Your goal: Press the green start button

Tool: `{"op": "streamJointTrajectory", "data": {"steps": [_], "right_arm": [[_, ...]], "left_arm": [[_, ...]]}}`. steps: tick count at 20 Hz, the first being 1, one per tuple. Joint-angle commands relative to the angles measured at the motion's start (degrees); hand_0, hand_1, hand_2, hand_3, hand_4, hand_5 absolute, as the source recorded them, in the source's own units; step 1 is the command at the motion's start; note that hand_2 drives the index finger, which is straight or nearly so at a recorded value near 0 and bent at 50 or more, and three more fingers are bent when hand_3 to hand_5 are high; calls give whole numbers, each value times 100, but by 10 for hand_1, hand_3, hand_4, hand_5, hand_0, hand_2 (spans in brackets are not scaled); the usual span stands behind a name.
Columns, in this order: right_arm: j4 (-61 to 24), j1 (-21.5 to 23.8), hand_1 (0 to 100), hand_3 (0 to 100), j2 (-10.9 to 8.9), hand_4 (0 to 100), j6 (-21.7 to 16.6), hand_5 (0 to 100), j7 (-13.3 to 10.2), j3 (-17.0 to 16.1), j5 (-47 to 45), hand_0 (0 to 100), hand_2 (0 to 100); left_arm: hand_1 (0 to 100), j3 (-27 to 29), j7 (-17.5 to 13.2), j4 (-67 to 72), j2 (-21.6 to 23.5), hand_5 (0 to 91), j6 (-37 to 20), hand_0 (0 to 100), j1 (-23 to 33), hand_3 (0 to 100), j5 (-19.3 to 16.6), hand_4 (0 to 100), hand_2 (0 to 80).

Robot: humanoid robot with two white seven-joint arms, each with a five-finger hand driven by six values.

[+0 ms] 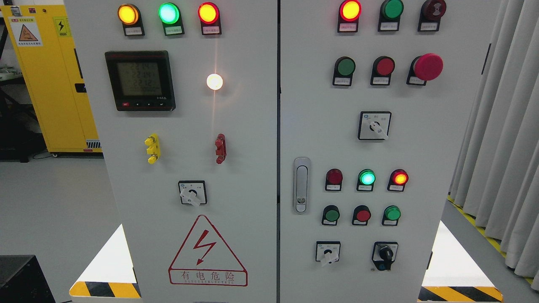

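Green button [345, 66]: right door of the cabinet [454, 126], upper row, leftmost of three. Unlit, flat round cap facing straight out toward the camera. Just right of it a red button [384, 66], then a red mushroom stop [427, 66]. Above that row, a lit red lamp [350, 10] and an unlit green lamp [391, 9].

Ambiguity: two more green buttons [332, 215] sit in a lower row on the same door, either side of a red one. Labels too small to read, so which is "start" cannot be told; the upper one looks likeliest.

No hand in view, neither left nor right, so their state and which is nearer cannot be told. Judgement: the button lies right of the picture's middle and high, so the right arm probably has the straighter reach. Press axis runs straight into the panel. Main risk is drifting right onto the red button.
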Motion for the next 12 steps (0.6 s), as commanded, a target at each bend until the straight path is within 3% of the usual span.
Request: {"op": "streamJointTrajectory", "data": {"steps": [1,10,12], "right_arm": [[1,0,618,2,-18,48,6,0,-2,75,20,573,0],[36,-53,616,4,-18,0,41,0,-28,5,20,564,0],[80,-149,616,4,-36,0,50,0,-124,-39,38,561,0]], "left_arm": [[556,-8,-3,-1,-3,0,5,120,3,0,3,0,0],[556,1,-3,-1,-3,0,5,120,3,0,3,0,0],[556,-8,-3,-1,6,0,5,120,3,0,3,0,0]]}}
